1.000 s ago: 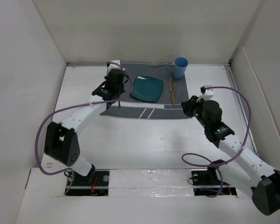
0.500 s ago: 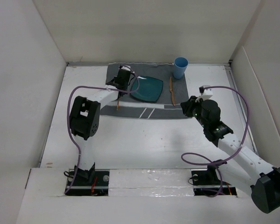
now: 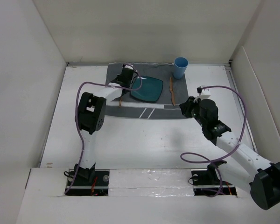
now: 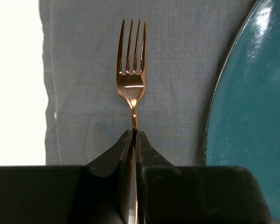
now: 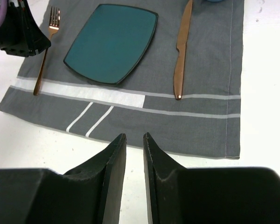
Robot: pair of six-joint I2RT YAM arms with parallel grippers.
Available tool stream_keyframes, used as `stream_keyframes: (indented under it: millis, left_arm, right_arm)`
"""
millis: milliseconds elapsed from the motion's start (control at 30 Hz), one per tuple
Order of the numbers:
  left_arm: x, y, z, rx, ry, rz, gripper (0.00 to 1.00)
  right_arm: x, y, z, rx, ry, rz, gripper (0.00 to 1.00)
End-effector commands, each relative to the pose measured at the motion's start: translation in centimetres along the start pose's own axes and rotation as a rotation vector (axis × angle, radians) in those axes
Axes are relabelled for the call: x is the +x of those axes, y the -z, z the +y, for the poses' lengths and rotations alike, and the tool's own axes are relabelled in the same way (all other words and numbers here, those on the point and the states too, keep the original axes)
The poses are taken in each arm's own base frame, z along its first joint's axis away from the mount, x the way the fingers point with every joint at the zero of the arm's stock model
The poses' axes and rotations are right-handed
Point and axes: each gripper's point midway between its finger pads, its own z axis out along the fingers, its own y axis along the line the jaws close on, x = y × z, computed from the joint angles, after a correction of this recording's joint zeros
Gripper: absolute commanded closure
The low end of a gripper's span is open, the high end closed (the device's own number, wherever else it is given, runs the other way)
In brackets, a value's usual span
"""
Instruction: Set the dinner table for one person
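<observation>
The fork point(image 4: 131, 88) is clamped by its handle between the shut fingers of the left gripper point(image 4: 134, 140), tines pointing to the far side, over the bare strip of mat point(image 5: 200, 121) between the mat's left edge and the plate point(image 5: 111, 42). The mat lies at the far middle of the table point(image 3: 144, 140), which spreads white and bare to the left, right and front of it. The knife point(image 5: 181, 51) is laid to the right of the plate, and the cup point(image 3: 180, 67) stands at the mat's far right corner. The right gripper point(image 5: 134, 140) is held above the table just before the mat's near edge, its jaws a little apart with nothing between them. The step in hand is judged to be the placing of the fork, seemingly the last piece of the setting. In the right wrist view the fork looks low and roughly parallel to the plate's edge, but whether it rests on the cloth cannot be told. For the next move, the fork would need to be set flat, the fingers parted, and the gripper lifted straight up so that the fork is not dragged toward the plate.
</observation>
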Motion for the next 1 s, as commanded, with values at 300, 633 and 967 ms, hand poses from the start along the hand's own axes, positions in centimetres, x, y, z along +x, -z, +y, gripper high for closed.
stream_keyframes:
  millis: [300,633,967]
  left_arm:
    - [-2.5,-0.9,0.7,-0.022,0.022,-0.060,1.00]
    - [-3.2,-1.6,0.2,-0.016,0.021,-0.059,1.00]
    - [-2.6,-2.3,0.5,-0.047,0.006,-0.025,0.97]
  right_arm:
    - [-1.7,-0.6,1.0,-0.011,0.024,-0.039,0.73]
    - [-1.6,-0.7,1.1,-0.003,0.029,-0.035,0.73]
    - [-1.8,-0.6,0.9,0.009,0.026,-0.043,0.72]
